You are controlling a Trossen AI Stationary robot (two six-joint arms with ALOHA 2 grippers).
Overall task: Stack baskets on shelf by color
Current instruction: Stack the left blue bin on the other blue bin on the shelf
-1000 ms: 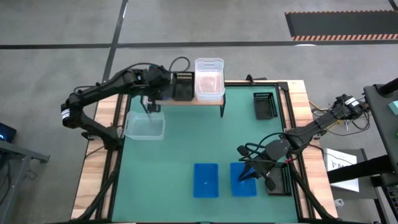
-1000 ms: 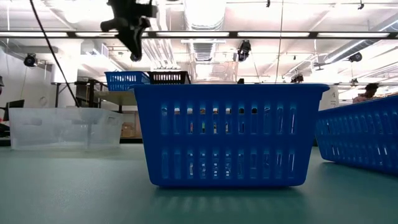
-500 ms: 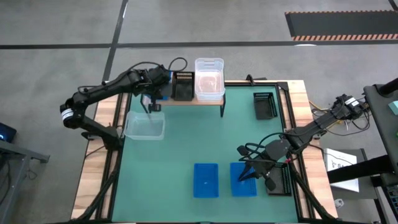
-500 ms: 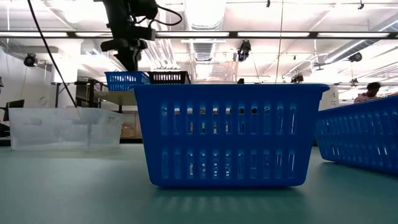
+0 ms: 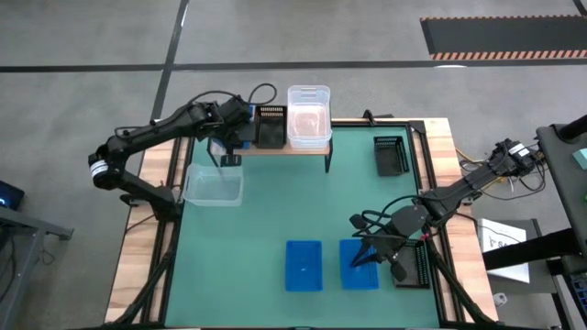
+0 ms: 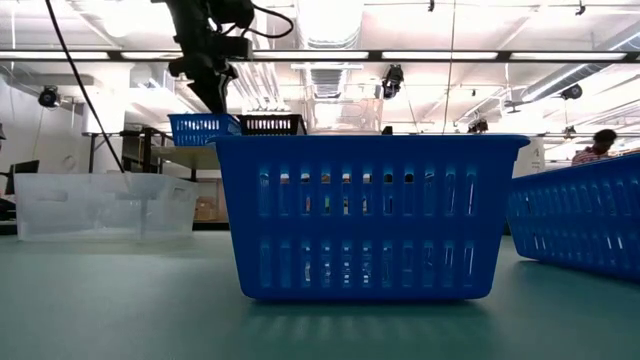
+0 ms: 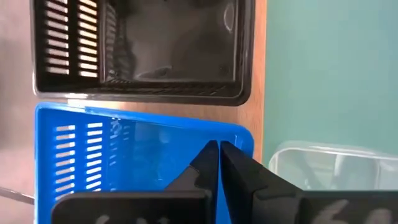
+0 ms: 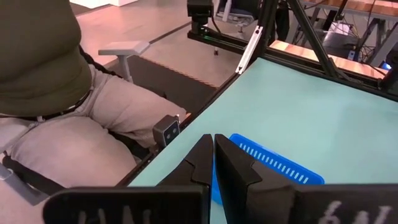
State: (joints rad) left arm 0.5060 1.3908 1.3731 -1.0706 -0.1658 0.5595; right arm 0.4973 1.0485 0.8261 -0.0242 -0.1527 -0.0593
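My green counter (image 5: 275, 211) sits on grey concrete floor. Left gripper (image 5: 227, 158), fingers (image 7: 205, 163) closed and empty, is over the shelf's (image 5: 312, 149) blue basket (image 7: 124, 155). Right gripper (image 5: 371, 257), closed, hides part of another blue basket (image 5: 358, 266).

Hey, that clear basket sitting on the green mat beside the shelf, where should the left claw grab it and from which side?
Best guess: pinch the clear basket by its thin top rim on the long wall nearest the shelf, coming straight down. It sits upright and open-topped, and the left claw hangs off to one side, over the shelf's blue basket.
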